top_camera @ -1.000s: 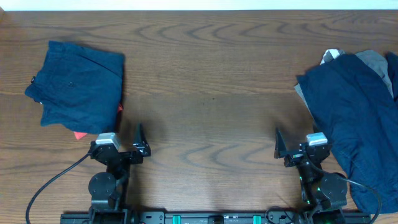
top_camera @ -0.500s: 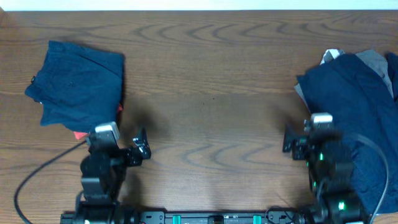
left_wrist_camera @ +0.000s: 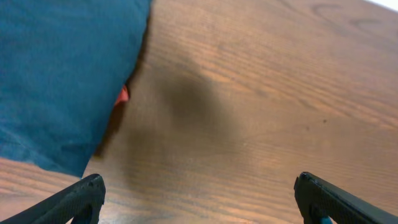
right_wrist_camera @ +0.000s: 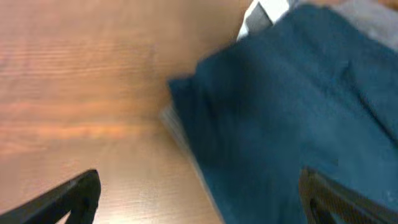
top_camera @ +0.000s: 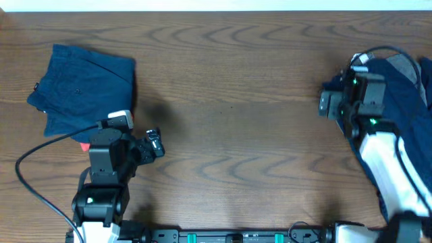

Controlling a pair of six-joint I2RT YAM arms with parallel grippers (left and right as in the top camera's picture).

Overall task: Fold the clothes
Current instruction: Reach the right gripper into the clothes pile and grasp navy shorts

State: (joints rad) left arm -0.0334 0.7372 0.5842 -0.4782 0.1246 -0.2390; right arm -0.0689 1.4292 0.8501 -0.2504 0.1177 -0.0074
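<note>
A folded dark navy garment (top_camera: 84,91) lies at the table's far left; it also fills the upper left of the left wrist view (left_wrist_camera: 62,74). A heap of navy and light grey clothes (top_camera: 398,128) lies at the right edge and shows in the right wrist view (right_wrist_camera: 298,118). My left gripper (top_camera: 154,145) is open and empty just right of the folded garment. My right gripper (top_camera: 325,104) is open and empty at the left edge of the heap, one finger over cloth, one over wood.
A small red-orange item (top_camera: 86,145) peeks from under the folded garment's lower edge, also seen in the left wrist view (left_wrist_camera: 122,94). A black cable (top_camera: 40,162) runs from the left arm. Bare wooden table (top_camera: 229,121) lies between the two piles.
My right arm has moved away from the near edge up to the left edge of the clothes heap. My left arm has shifted slightly up towards the folded garment.
</note>
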